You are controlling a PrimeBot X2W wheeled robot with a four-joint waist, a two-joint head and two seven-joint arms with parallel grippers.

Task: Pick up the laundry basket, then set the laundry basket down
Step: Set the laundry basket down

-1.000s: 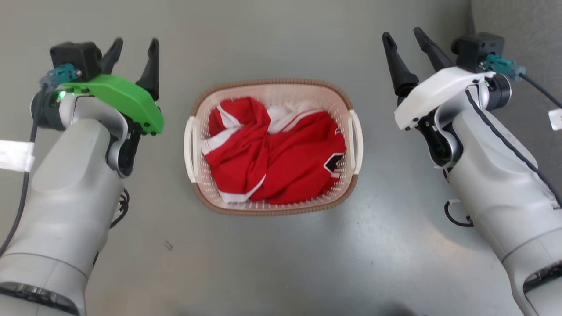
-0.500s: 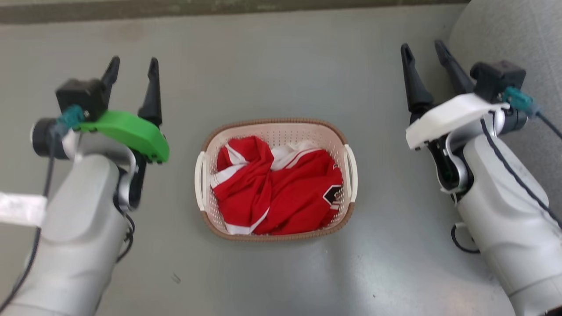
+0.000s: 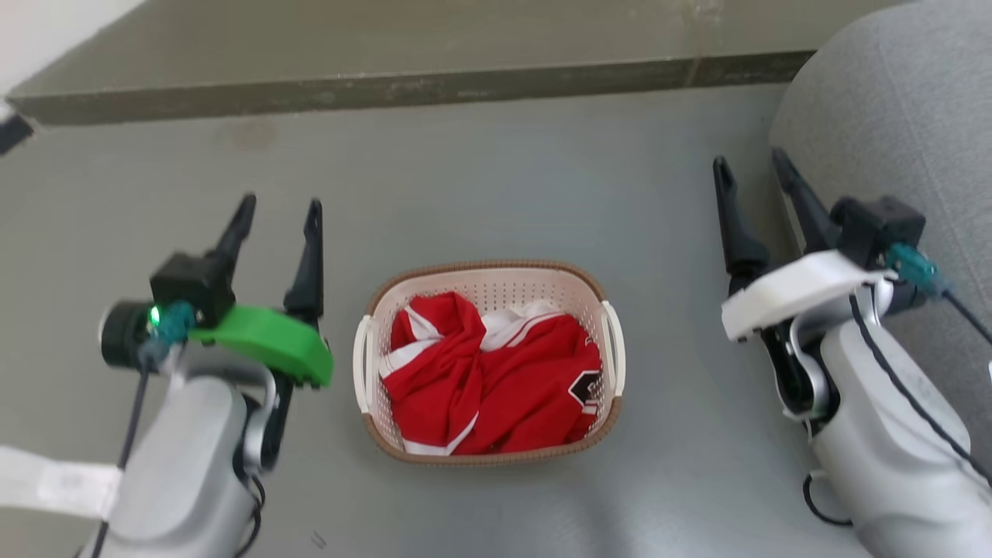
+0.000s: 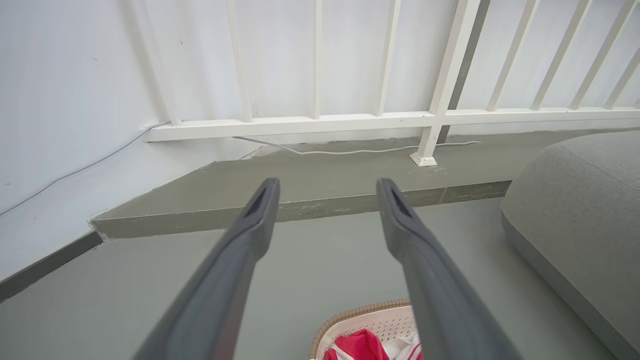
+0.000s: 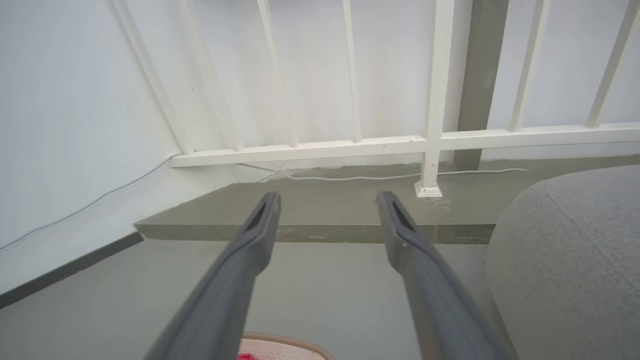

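At the lower left of the head view, my left gripper (image 3: pixel 280 203) has its two dark fingers spread apart with nothing between them. At the right side, my right gripper (image 3: pixel 749 159) is just as wide and empty. Between them, in the lower middle of the frame and well apart from both, the laundry basket (image 3: pixel 480 268) sits on the grey floor (image 3: pixel 504 178), with a red and white garment (image 3: pixel 496 387) bundled inside it. A grey cushion (image 3: pixel 891 108) fills the upper right corner. A raised step (image 3: pixel 387 84) crosses the top, and the left wrist view shows a white railing (image 4: pixel 300 122) standing on it.
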